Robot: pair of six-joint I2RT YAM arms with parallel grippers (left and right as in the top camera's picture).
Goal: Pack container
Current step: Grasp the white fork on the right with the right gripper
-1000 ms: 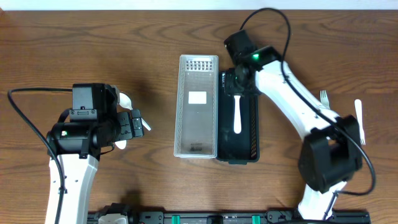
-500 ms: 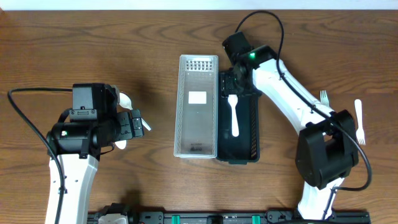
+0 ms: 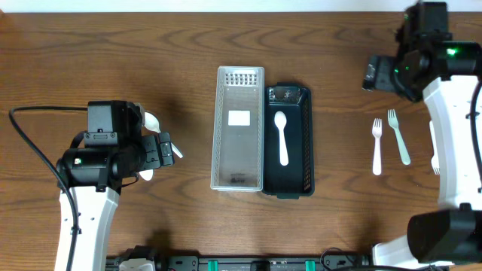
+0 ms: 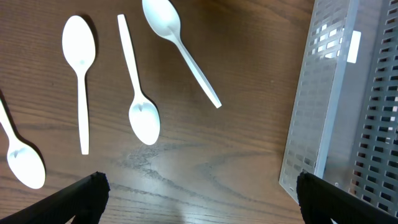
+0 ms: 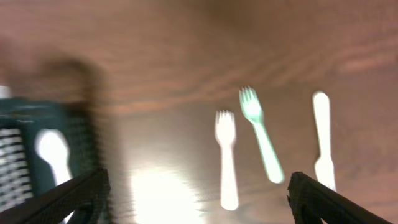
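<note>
Right gripper [image 5: 196, 198] stands spread wide, its two dark fingertips in the lower corners of the right wrist view with nothing between them. The left gripper [image 4: 200, 200] is spread just as wide and is also empty.

The black container [image 3: 305, 162] lies at the middle of the table [image 3: 188, 45], its long side touching the right side of the clear container [image 3: 239, 162]. One white spoon [image 3: 282, 139] lies inside it, lengthwise, bowl toward the far end.

The right wrist view is badly blurred. In it the black container is cut off at the left edge and the spoon is only a pale smear. The left wrist view shows just part of the clear container at its right edge; the black one behind it cannot be made out.

The right gripper is well apart from the black container, over the table's far right. The left gripper is on the other side, near the clear container.

A white fork [image 3: 377, 147] and a green fork [image 3: 398, 137] lie side by side right of the black container. A third utensil [image 3: 435, 162] is mostly hidden by the right arm [image 3: 452, 113], so its kind is unclear.

Four loose spoons [image 4: 140, 106] lie under the left gripper, one of them cut off at the frame edge. From overhead the left arm [image 3: 94, 162] hides most of them.
</note>
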